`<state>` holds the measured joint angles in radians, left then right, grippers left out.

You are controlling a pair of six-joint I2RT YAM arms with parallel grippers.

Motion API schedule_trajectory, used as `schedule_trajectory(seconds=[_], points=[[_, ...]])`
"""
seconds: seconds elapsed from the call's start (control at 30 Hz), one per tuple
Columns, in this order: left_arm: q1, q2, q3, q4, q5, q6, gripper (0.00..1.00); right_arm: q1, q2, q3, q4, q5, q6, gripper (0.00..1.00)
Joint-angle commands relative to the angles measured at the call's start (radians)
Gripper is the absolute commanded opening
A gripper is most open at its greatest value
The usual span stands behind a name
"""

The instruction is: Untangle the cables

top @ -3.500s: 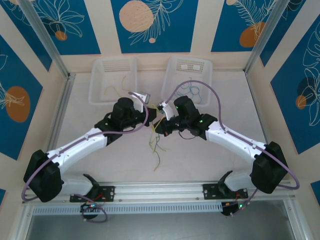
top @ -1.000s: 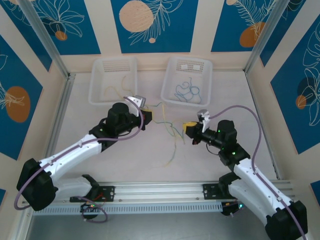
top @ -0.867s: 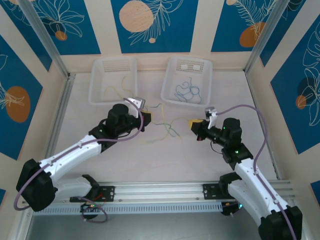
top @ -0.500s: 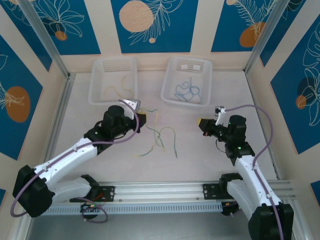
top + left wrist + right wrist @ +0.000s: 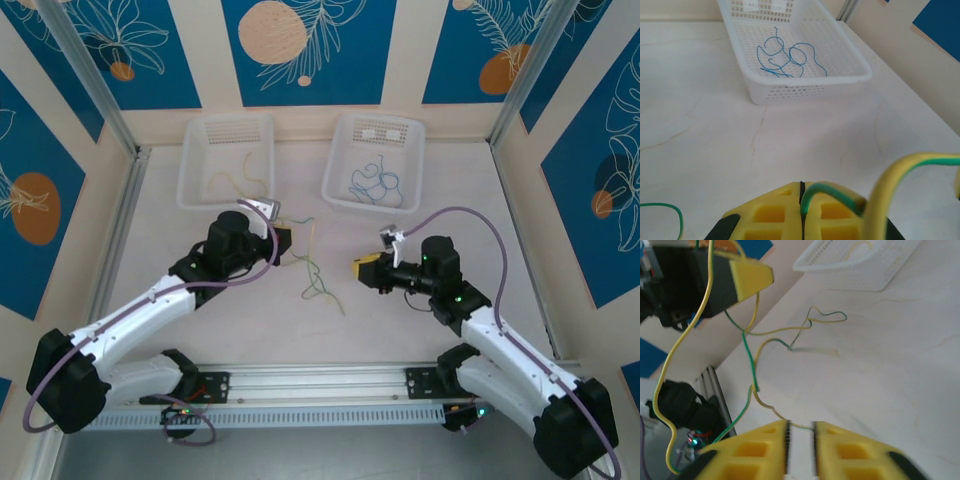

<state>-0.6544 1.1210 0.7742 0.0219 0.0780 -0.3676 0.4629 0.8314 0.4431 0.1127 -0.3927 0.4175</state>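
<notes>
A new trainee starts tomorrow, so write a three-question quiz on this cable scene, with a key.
1. True or false: the blue cables lie in the right basket.
2. Which gripper is shut on the green-and-yellow cable? A left gripper, B right gripper, C both.
3. Fill in: the left basket holds a ___ cable.
Key: 1 true; 2 A; 3 yellow, the yellow cable.

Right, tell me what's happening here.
Two robot arms are untangling thin cables. The left gripper is shut on a green-and-yellow strand, the rest of the tangle trailing onto the table. The right gripper sits nearby, jaws slightly apart, holding nothing. Blue cables lie in the right basket, a yellow one in the left basket.
</notes>
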Motion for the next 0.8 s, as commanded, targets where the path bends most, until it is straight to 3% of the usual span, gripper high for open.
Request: schedule_trajectory(seconds=[0.0, 0.17, 0.33, 0.47, 0.77], points=[[0.009, 0.007, 0.021, 0.034, 0.02, -0.017, 0.0, 0.049, 0.04, -0.007, 0.087, -0.009, -0.042, 0.41], [0.009, 0.007, 0.03, 0.032, 0.023, -0.02, 0.0, 0.138, 0.06, -0.053, 0.154, 0.059, -0.11, 0.71], [0.01, 0.006, 0.038, 0.025, -0.006, -0.057, 0.0, 0.161, 0.162, -0.087, 0.25, 0.005, -0.119, 0.74], [0.009, 0.009, 0.056, 0.025, -0.003, -0.094, 0.0, 0.268, 0.212, -0.116, 0.304, 0.117, -0.19, 0.77], [0.009, 0.03, 0.048, 0.039, 0.034, -0.101, 0.0, 0.289, 0.386, -0.086, 0.477, 0.174, -0.172, 0.77]])
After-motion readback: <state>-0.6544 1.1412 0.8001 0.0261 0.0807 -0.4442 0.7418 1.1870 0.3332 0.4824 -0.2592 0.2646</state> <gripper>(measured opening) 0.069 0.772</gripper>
